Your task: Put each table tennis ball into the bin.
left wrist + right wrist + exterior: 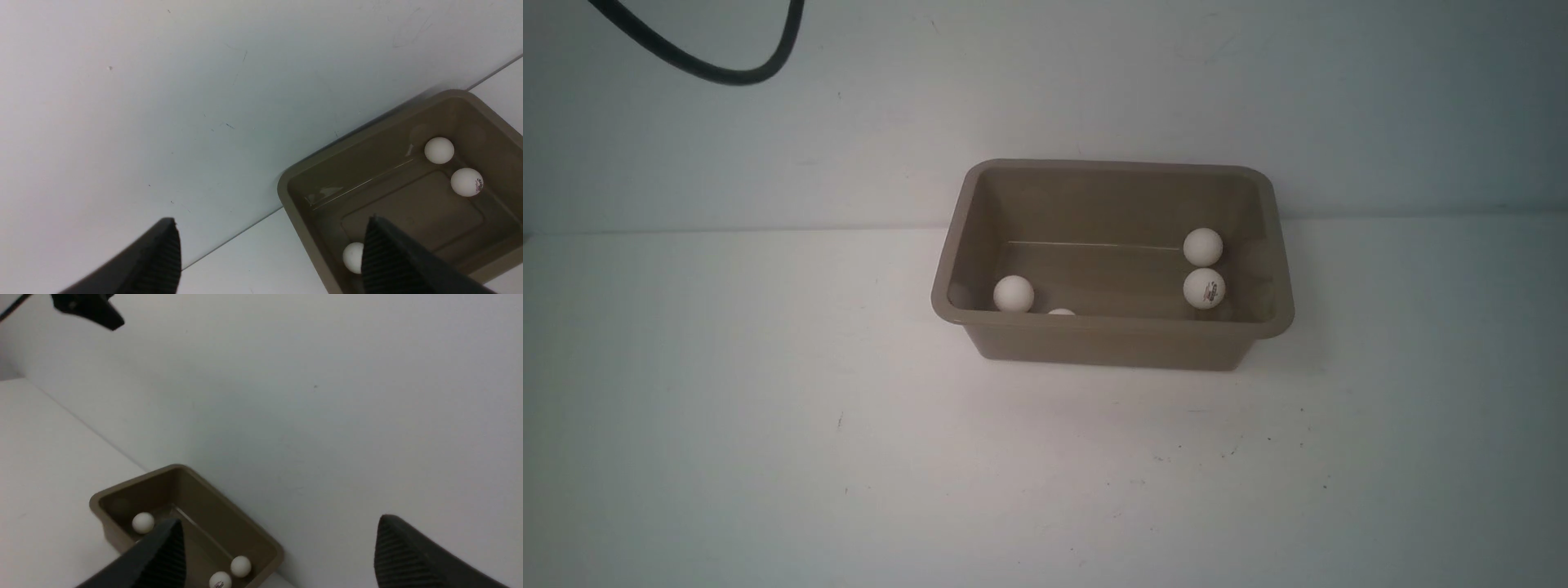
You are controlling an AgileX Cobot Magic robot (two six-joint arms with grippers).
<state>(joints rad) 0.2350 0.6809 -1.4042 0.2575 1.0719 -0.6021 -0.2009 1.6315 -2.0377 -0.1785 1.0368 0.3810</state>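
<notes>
Black cable (719, 72) hangs well apart from the bin (1111, 341) holding four balls (1202, 247).

Looks like a robot lab bench to me: scuffed plain white table (768, 457) against a bare white wall (1094, 82), plus a black cable (727, 75) looping down at the upper left of the front view.

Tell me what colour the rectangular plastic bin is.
The rectangular plastic bin is taupe, a grey-brown; the front view shows it best.
</notes>
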